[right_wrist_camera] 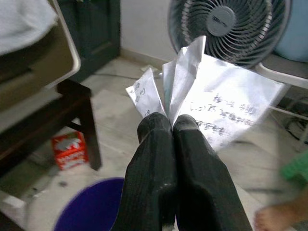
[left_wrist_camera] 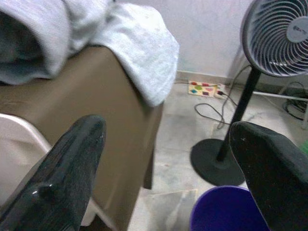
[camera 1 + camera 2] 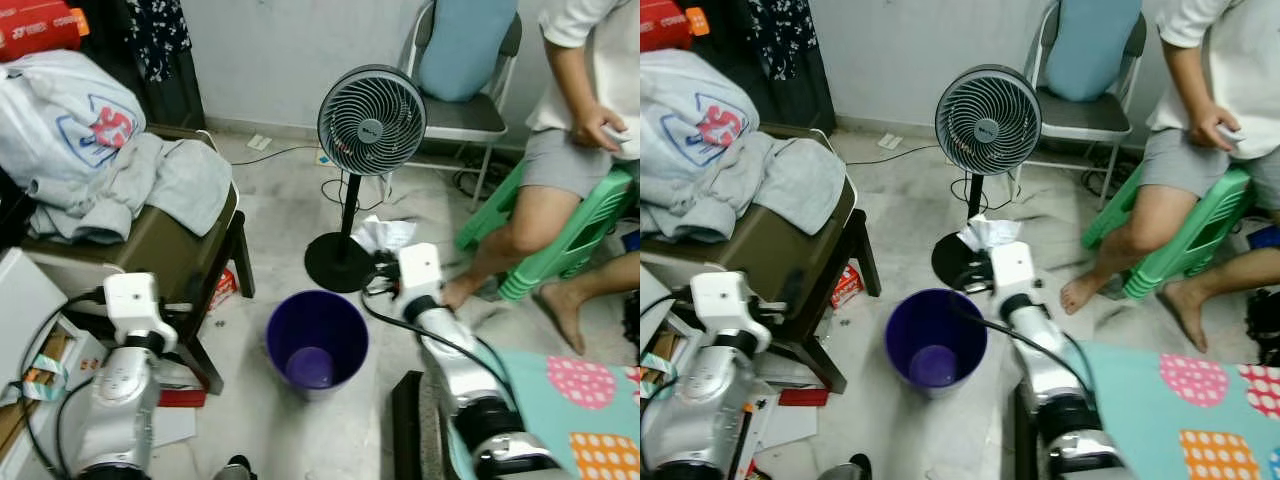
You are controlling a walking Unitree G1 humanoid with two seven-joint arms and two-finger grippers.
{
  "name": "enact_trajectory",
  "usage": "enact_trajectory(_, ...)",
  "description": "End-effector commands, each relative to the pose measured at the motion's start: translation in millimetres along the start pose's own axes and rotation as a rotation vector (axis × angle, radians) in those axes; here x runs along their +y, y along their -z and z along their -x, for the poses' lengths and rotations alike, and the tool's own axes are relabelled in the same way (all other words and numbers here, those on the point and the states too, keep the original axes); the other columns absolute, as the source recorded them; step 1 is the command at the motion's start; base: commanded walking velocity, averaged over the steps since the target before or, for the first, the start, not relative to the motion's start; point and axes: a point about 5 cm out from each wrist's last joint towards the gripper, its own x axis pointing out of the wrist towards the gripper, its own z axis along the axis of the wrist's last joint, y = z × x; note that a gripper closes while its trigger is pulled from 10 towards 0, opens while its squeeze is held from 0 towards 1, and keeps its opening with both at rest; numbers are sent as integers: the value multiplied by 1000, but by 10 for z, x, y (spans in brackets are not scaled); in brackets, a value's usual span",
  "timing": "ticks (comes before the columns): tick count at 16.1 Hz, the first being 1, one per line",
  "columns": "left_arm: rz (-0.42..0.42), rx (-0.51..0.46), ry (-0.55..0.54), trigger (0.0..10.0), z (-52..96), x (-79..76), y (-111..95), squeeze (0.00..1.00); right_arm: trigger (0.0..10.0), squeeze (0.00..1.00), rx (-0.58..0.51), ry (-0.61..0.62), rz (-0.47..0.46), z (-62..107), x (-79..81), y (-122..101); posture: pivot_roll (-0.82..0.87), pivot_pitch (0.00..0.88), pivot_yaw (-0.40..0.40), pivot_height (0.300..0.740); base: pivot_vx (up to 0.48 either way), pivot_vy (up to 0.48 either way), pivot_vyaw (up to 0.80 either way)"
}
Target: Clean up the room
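A brown chair [image 3: 150, 255] piled with grey clothes [image 3: 130, 185] is seen at the robot's left, and a person [image 3: 570, 150] is seated on a green plastic stool [image 3: 575, 235] at the right. A grey standing fan [image 3: 370, 122] is placed on the tiled floor [image 3: 280, 215] between them, with a folding chair [image 3: 465, 115] behind it against the wall. A purple waste bin [image 3: 317, 343] stands upright on the floor in front of the fan's base, between the two arms. The right gripper [image 1: 171, 124] is held near the fan's base, beyond the bin's far right rim; its fingers [image 1: 154, 159] are pressed together, pinching a crumpled sheet of printed paper [image 1: 211, 103] that fans out above the tips. The left gripper [image 2: 168, 159] is held beside the brown chair, its fingers [image 2: 72, 168] spread wide with nothing between them. A small red box [image 1: 70, 150] lies on the floor under the chair.
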Motion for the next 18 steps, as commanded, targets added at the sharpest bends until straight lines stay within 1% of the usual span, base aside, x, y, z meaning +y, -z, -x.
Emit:
enact_trajectory(1,-5,4,-5,10000,11,27,6,0,10000,0,9,6,-6,-3,2,11,54,144,-65,740,266,0,0)
enact_trajectory(8,-5,4,-5,10000,4,29,5,0,10000,0,10,10,-9,-8,-3,9,53,145,-64,740,267,0,0)
enact_trajectory(13,-12,9,-23,10000,4,35,8,0,10000,0,7,6,-3,-8,3,6,54,143,-65,740,0,0,0)
enact_trajectory(18,-16,9,-22,10000,3,29,8,0,10000,0,10,3,0,-8,9,13,56,136,-64,740,0,0,730)
